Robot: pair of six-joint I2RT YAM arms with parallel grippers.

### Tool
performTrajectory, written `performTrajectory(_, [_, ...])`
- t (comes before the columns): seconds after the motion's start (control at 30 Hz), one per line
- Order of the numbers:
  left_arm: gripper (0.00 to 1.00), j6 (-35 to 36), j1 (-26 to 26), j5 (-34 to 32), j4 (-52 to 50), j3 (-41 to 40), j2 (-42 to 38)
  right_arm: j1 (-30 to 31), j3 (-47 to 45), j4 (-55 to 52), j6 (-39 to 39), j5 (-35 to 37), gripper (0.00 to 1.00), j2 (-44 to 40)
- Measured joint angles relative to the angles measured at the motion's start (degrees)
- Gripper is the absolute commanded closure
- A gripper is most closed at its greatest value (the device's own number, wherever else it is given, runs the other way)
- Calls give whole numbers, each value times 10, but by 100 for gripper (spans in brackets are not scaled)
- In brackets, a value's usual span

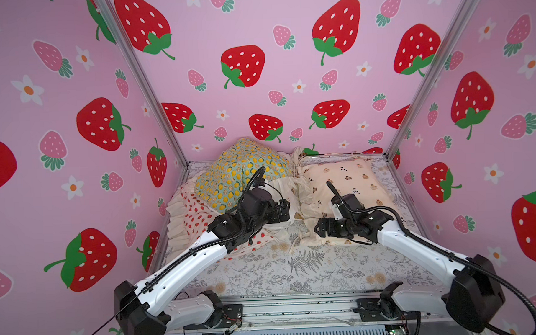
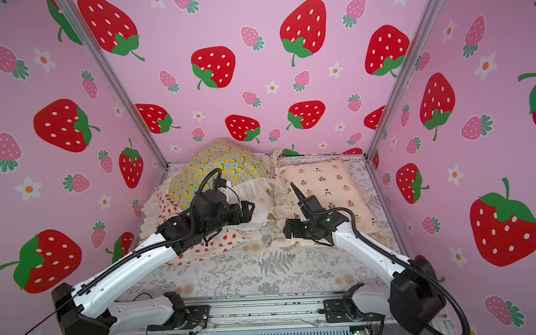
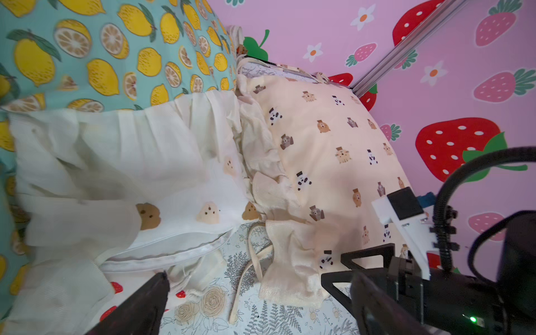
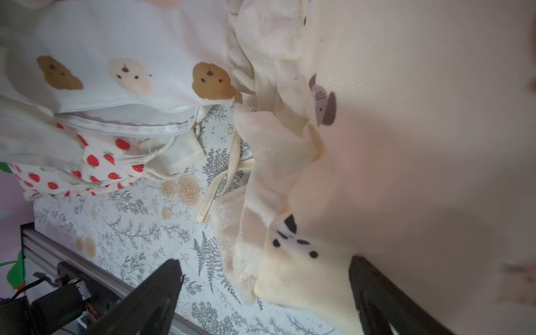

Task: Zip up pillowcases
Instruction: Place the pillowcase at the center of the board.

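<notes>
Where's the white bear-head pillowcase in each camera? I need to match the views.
In a top view: bear-head pillowcase mid-scene, just in front of the lemon pillowcase.
In a top view: same spot.
Left wrist: between lemon pillowcase and fern sheet.
Right wrist: bordering the strawberry pillowcase.
Shared landmark: small-bear pillowcase beside it.

Counter [image 1: 326, 282]: covered by a grey fern-and-rose print sheet [image 2: 233, 273], shown in both top views.

Items laid on the sheet:
- Cream pillowcase with small bears [image 1: 353, 183], set flat at the rear right, its ruffled corner turned toward the middle.
- Strawberry pillowcase [image 1: 191, 217], set at the left, its ruffle bunched along the left wall.
- White bear-head pillowcase [image 3: 188, 208], placed between the two and partly overlapping the strawberry pillowcase.
- Cream tie strip [image 3: 246, 269], trailed loose on the sheet just beside the cream ruffle.
</notes>
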Motion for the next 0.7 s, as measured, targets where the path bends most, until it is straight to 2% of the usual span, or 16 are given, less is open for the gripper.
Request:
performTrajectory(0.17, [0,4,34,-2,-23,0,-31,-23,0,26,-22,25,0,59])
performTrajectory(0.43, [4,-3,130,-1,-67,-7,-68,-128,26,38,-75,55,0,116])
performTrajectory(0.57, [10,-17,173,3,-88,-37,-97,-133,61,24,-94,74,0,116])
performTrajectory(0.7, [12,-31,213,21,-94,-85,-123,-109,77,14,-99,78,0,90])
